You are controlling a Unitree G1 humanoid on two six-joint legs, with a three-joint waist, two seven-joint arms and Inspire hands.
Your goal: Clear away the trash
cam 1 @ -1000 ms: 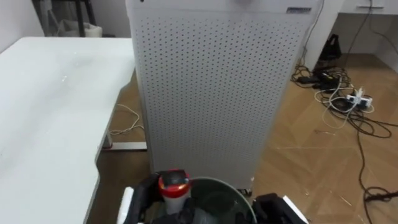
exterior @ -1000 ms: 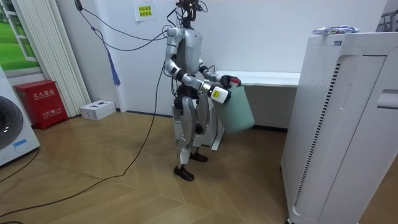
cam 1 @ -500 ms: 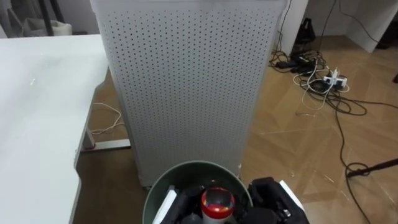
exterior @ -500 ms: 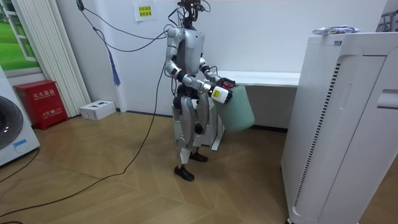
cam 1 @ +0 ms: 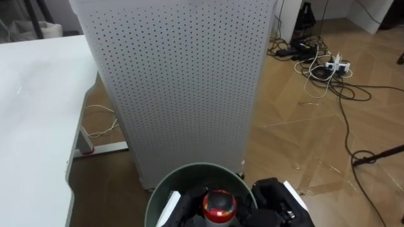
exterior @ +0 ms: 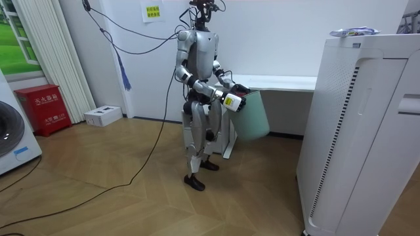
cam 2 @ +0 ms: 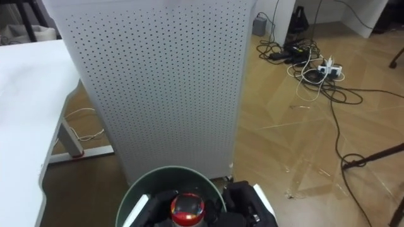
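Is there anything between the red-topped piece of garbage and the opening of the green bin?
Nothing visible stands between them. The red-topped garbage sits right at the open mouth of the green bin.

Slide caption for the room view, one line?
Robot standing beside a white table, a green bin at its waist; a tall white appliance in the foreground on the room view's right.

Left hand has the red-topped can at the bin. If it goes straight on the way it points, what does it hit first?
Most likely the inside of the green bin: the left hand holds the red-topped can at its mouth, pointing inward. Depth is unclear, so the far rim may come first.
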